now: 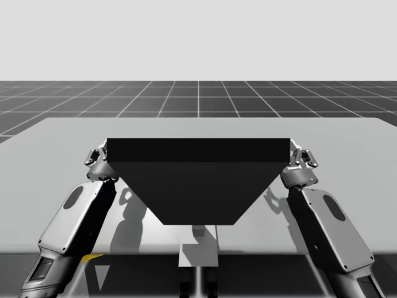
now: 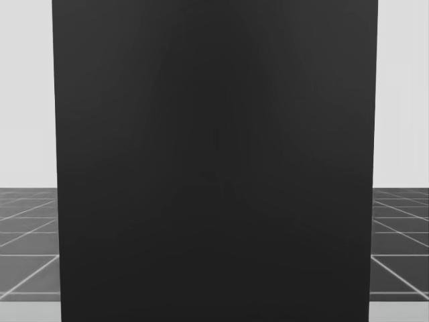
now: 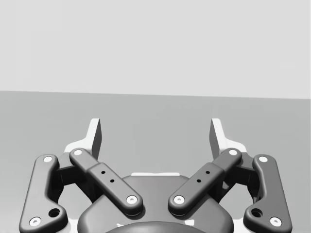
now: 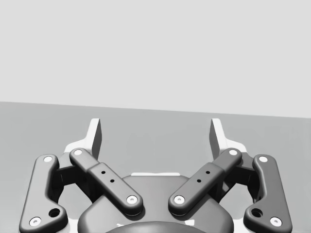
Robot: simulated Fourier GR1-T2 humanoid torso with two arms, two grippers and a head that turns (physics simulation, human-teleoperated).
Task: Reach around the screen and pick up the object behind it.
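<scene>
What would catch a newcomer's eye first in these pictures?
The big flat black screen standing across the middle of the grey table catches the eye first, straight before my head. My left arm and right arm flank its two ends, both with jaws spread open and nothing between them.

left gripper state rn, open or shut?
Open. In the left wrist view the left gripper has its fingers wide apart, with bare table between them and nothing touching either.
</scene>
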